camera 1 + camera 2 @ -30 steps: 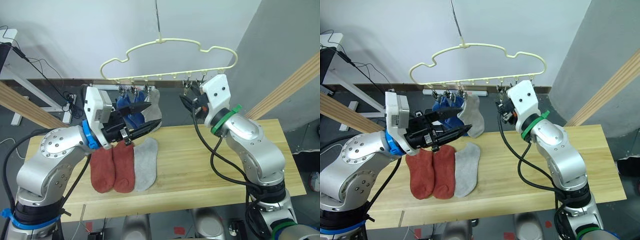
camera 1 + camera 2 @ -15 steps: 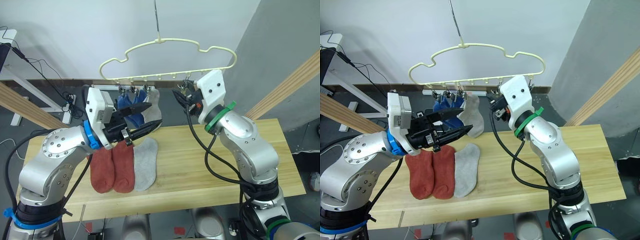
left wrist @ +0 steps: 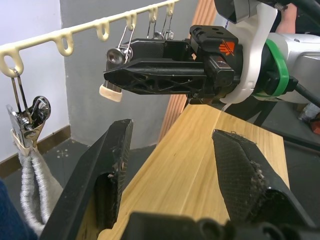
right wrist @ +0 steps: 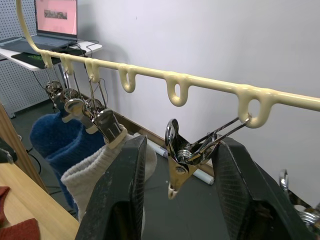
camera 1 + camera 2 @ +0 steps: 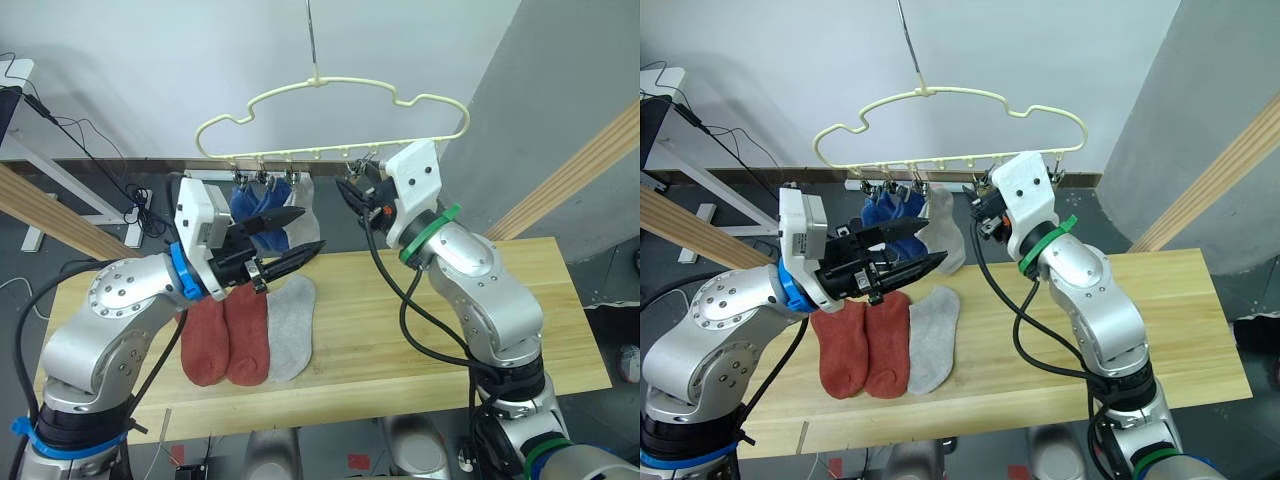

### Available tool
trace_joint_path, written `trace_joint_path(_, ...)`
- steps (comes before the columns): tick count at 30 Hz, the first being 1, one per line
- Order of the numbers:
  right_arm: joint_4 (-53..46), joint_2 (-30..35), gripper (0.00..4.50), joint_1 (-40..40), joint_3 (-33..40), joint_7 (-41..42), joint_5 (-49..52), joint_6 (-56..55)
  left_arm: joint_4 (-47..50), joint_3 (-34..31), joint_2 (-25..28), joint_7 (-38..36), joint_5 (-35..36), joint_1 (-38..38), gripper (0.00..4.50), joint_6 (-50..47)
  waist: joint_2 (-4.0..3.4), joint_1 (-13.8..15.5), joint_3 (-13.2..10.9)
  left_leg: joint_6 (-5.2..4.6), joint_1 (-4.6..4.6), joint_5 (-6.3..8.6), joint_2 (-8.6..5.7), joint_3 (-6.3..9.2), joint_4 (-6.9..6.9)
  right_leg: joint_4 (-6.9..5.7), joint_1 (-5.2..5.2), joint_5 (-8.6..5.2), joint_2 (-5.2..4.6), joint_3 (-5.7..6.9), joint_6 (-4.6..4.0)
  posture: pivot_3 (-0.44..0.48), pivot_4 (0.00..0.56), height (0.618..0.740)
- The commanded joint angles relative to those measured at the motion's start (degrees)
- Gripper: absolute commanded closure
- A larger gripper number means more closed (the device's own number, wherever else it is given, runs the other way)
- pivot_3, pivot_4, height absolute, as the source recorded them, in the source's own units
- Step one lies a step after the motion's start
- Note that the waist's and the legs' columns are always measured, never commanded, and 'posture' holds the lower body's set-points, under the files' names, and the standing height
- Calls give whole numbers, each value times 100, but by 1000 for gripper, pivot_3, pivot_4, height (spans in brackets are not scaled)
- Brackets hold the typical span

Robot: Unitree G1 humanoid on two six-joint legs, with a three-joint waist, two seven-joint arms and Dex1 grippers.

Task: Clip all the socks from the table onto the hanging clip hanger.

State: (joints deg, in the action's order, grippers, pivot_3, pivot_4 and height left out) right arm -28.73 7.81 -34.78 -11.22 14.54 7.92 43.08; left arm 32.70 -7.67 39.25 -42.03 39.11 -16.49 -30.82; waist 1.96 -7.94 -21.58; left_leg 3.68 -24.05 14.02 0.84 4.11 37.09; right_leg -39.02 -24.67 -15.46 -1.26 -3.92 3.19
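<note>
- We saw the clip hanger (image 5: 330, 110) hanging by its thin hook above the far edge of the table (image 5: 400, 330), its row of small metal clips running along the lower bar.
- Three socks hung from clips at the left end of that bar — two blue socks (image 5: 258, 215) side by side and, next to them, one light grey sock (image 5: 943, 232).
- Three more lay flat on the table, side by side and touching: two rust-red socks (image 5: 225, 338) and a second grey sock (image 5: 291, 325) to their right.
- Our left gripper (image 5: 290, 238) hovered in the air just in front of the hanging socks and above the ones on the table; its fingers (image 3: 112, 170) were spread wide and held nothing.
- Our right gripper (image 5: 352, 187) was raised to the bar, and in the right wrist view its two fingers (image 4: 122, 200) stood apart on either side of an empty metal clip (image 4: 186, 152). Whether they already touched that clip we could not tell.
- Further empty clips hung along the bar to the right of that one.
</note>
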Motion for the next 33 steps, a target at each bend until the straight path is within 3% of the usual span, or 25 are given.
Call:
trace_joint_path(1,-137,-82,2534,-56,112,-66,49,-71,107,-25,-9,-23,1,41,1711,90,0,0,0,0,0,0,0,0,0,0,0,0,0,0,0,-191,326,740)
trace_joint_path(33,77,-569,2534,-112,337,-290,90,-15,119,46,-95,15,-63,144,1711,116,0,-2,8,-3,0,-2,1,-1,8,-8,0,4,-1,1,-6,-189,327,740)
